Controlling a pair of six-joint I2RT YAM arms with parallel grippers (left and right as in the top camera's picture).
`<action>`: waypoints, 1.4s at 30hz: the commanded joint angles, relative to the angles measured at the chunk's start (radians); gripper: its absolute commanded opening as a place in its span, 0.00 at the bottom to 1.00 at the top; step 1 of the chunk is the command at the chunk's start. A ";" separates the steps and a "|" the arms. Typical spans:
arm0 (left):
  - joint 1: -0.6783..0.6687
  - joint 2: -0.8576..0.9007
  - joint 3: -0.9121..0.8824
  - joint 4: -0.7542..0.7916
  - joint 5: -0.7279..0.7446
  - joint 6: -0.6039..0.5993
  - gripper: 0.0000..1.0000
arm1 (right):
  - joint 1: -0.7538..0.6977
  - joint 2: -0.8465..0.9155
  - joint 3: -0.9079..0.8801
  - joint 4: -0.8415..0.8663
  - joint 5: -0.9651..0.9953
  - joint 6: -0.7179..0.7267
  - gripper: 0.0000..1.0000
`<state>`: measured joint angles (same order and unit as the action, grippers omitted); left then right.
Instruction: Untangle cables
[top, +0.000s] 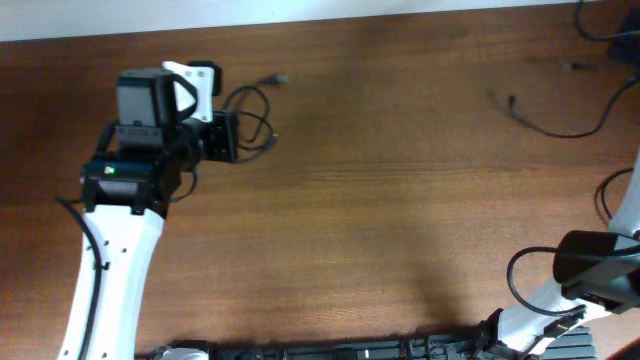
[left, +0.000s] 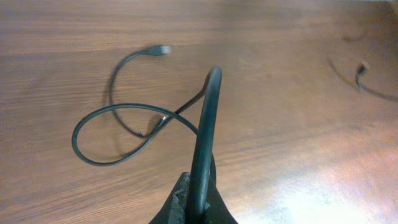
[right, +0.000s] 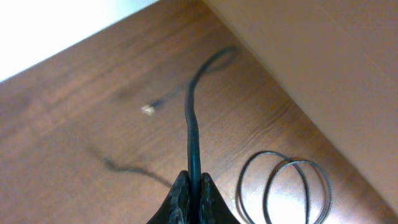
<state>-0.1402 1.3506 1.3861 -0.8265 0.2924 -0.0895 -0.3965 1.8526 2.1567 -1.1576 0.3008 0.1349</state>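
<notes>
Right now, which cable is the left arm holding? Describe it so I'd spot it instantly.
On the wooden table's upper left, find the left gripper. The looped cable leaves its shut grip, curls into small loops and ends in a pale plug; the other cable sprawls far right in an open curve.

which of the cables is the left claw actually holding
The looped cable at the table's upper left: it rises straight out of the shut left claw. The far cable lies toward the upper right, well clear of that claw.
</notes>
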 joint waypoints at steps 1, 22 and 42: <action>-0.078 -0.020 0.007 0.006 0.060 0.024 0.00 | -0.076 0.002 -0.001 0.037 -0.159 0.043 0.04; -0.194 -0.020 0.007 -0.024 0.105 0.024 0.00 | -0.174 0.183 -0.001 0.107 -0.185 0.039 0.04; -0.194 -0.020 0.007 -0.035 0.105 0.035 0.01 | -0.235 0.214 -0.001 -0.049 -0.250 0.035 0.98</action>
<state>-0.3302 1.3499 1.3861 -0.8646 0.3786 -0.0708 -0.6296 2.0674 2.1555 -1.1885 0.1017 0.1692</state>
